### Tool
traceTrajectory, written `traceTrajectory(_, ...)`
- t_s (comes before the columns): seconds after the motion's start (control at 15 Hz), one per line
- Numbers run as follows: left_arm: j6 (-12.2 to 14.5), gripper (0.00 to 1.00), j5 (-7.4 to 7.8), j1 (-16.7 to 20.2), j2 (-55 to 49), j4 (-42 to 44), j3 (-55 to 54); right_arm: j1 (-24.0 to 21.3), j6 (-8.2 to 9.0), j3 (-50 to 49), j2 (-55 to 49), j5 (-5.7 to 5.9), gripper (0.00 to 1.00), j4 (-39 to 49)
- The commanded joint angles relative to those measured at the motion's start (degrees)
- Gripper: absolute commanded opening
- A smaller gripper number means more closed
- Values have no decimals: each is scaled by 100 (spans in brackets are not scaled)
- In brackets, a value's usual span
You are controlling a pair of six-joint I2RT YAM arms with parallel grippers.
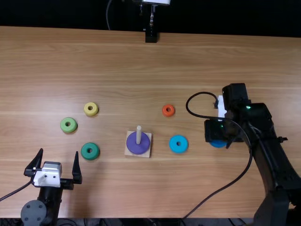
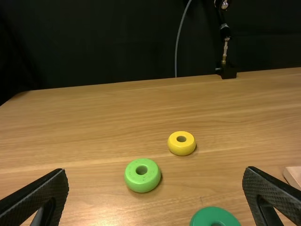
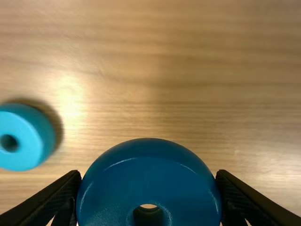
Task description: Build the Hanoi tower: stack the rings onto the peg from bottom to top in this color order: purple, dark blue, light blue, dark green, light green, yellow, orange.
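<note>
Right gripper (image 1: 214, 132): holding smooth, round dark blue ring (image 3: 149, 176) between its fingers, near light blue ring (image 1: 178, 144). Left gripper (image 1: 59, 151): fingers wide apart. Round purple ring (image 1: 134, 148) sits around upright pale wooden peg (image 1: 138, 132) on counter (image 1: 117, 188).

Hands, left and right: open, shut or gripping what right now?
Left hand: open, holding nothing.
Right hand: closed on the dark blue ring, one finger at each side.
</note>
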Motion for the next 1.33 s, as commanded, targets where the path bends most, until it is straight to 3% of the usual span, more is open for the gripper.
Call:
traceTrajectory(0.0, 2, 100, -36, -43, -67, -14, -174, 369, 27, 456, 14, -67, 0, -163)
traceTrajectory(0.27, 2, 100, -36, -43, -67, -14, -174, 1133, 90, 1493, 31, -78, 0, -891)
traceTrajectory(0.6, 2, 100, -36, -43, -67, -14, -174, 2135, 175, 2583, 40, -67, 0, -1144)
traceTrajectory(1.27, 2, 100, -36, -43, -67, -14, -174, 2865, 164, 3365, 93, -109, 0, -1123)
